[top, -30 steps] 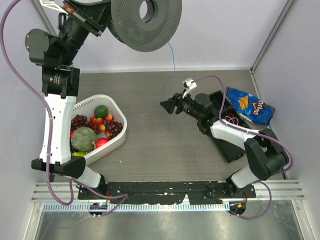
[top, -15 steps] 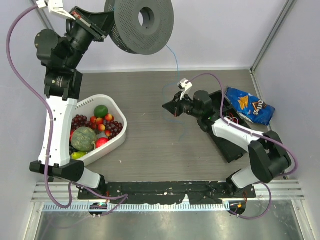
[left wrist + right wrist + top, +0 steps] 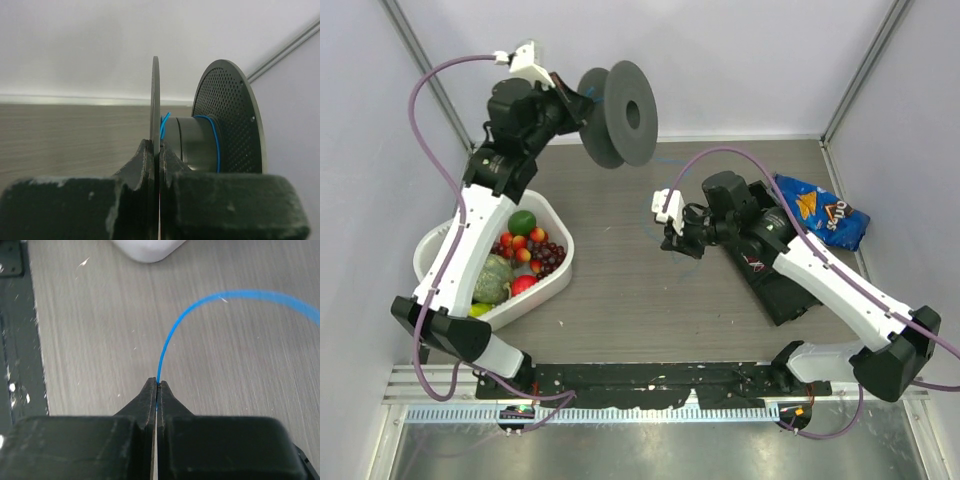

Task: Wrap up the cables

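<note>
- I see one dark spool (image 3: 620,110) with two round plates, up in the air over the far left of the worktop (image 3: 620,300).
- My left fingers (image 3: 148,150) are pinched tight on one thin plate of it.
- There is one blue cable (image 3: 172,335). A few turns sit on the spool's middle, and a loose bit curves over the worktop.
- My right fingers (image 3: 152,390) are squeezed together on that loose bit.
- One white basket (image 3: 555,215) of fruit sits on the left, and one blue snack bag (image 3: 815,210) on the right.
</note>
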